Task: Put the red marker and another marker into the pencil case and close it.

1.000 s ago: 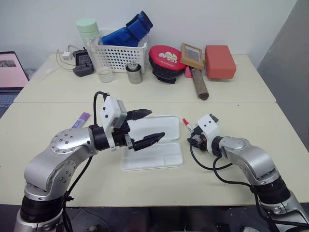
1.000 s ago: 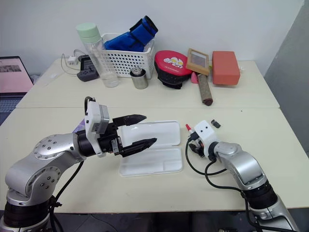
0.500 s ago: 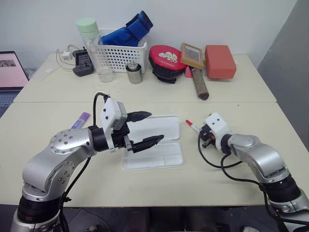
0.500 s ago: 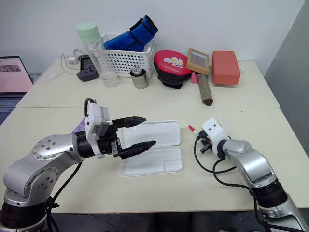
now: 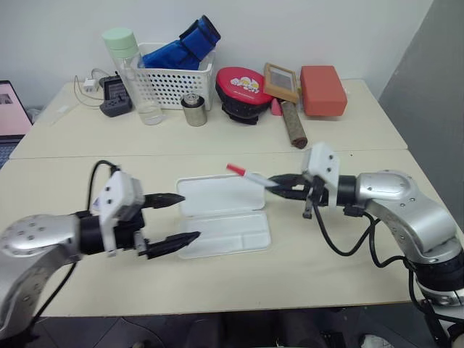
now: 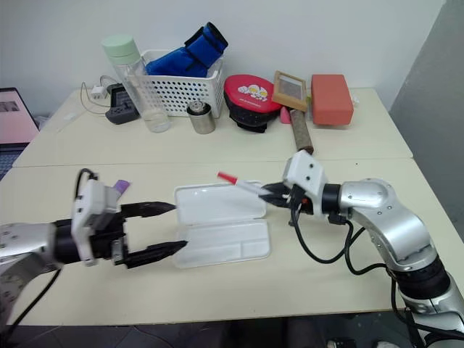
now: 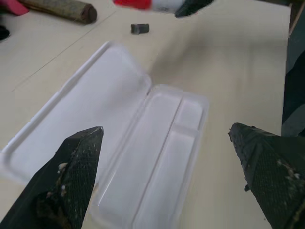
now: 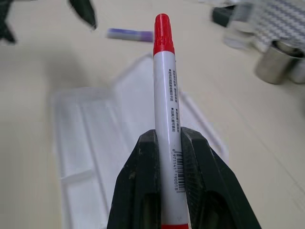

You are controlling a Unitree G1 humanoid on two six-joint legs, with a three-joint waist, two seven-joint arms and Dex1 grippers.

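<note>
Red marker (image 5: 246, 176) clamped in right tool (image 5: 278, 183) above open pencil case (image 5: 222, 215); left tool (image 5: 181, 220) wide open.

Above the pencil case (image 5: 221, 215): open lid and tray lie flat, uncovered.
Left flank: left end effector (image 5: 181, 217), fingers spread, just beside the tray.
Right flank: right end effector (image 5: 279, 185) holding the red marker (image 5: 248, 175) over the lid's corner.
Front surface (image 5: 304, 272): bare.
</note>
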